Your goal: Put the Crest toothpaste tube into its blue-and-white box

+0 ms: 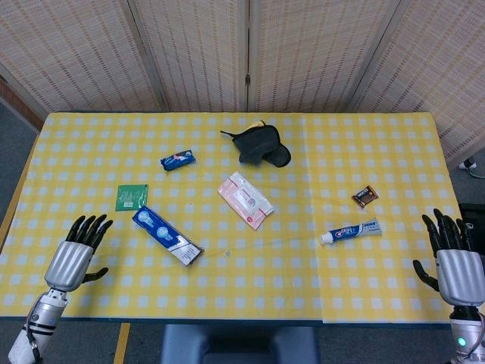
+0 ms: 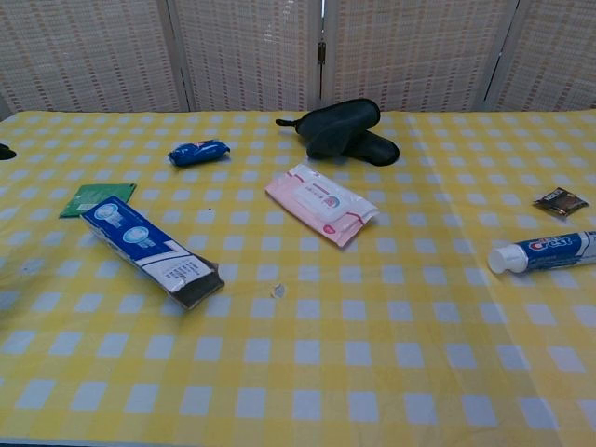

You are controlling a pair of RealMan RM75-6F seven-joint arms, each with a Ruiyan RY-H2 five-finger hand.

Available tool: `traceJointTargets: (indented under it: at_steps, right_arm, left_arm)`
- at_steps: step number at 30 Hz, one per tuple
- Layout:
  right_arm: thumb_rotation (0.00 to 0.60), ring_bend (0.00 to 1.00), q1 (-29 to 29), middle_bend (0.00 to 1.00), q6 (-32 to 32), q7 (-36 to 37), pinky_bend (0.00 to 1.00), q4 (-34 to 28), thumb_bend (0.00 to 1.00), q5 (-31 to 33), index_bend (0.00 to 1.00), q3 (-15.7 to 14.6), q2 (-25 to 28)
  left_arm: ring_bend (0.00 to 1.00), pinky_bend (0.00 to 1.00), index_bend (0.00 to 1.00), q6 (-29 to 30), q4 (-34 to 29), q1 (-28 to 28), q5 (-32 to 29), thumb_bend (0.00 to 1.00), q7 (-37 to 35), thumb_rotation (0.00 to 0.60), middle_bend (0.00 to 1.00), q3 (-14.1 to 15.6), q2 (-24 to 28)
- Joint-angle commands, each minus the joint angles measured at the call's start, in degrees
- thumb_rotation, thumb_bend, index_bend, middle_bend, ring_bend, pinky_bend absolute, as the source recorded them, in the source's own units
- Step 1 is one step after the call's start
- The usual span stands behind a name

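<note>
The Crest toothpaste tube (image 1: 350,231) (image 2: 545,251) lies flat at the right of the yellow checked table, white cap pointing left. Its blue-and-white box (image 1: 167,235) (image 2: 151,251) lies at the left, its open dark end facing the front right. My left hand (image 1: 74,255) hovers over the near left corner, fingers spread, holding nothing, well left of the box. My right hand (image 1: 453,257) stands off the near right edge, fingers spread and empty, to the right of the tube. In the chest view only a dark fingertip (image 2: 5,151) shows at the left edge.
A pink-and-white wipes pack (image 1: 245,199) lies mid-table, a dark pouch (image 1: 259,145) behind it. A small blue packet (image 1: 177,159) and a green sachet (image 1: 131,196) sit at the left. A small brown wrapper (image 1: 364,197) lies above the tube.
</note>
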Motion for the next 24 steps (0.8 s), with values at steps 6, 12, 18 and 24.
traceJointTargets:
  at_steps: [6,12,18,24]
  right_arm:
    - [0.6,0.0,0.4,0.0,-0.5,-1.3,0.0,-0.1,0.32,0.7,0.0,0.3,-0.6]
    - [0.6,0.0,1.2,0.0,-3.1,-1.6,0.0,0.1,0.32,2.9,0.0,0.6,-0.6]
    - [0.6,0.0,1.7,0.0,-4.4,-1.2,0.0,0.2,0.32,4.2,0.0,1.0,-0.2]
    - [0.6,0.0,2.2,0.0,-5.6,-0.5,0.0,0.2,0.32,4.9,0.0,1.0,0.0]
  left_arm:
    - [0.08,0.07,0.11,-10.1,9.8,-10.4,5.8,0.1,-9.0,0.6,0.14,1.5,-2.0]
    - [0.08,0.07,0.11,-13.0,15.6,-14.9,8.1,0.1,-13.2,0.6,0.14,2.5,-4.9]
    - [0.08,0.07,0.13,-14.1,17.9,-18.4,10.2,0.1,-16.4,0.6,0.14,3.9,-5.5]
    - [0.08,0.08,0.14,-15.6,19.5,-20.8,10.2,0.09,-17.2,0.6,0.14,4.5,-6.6]
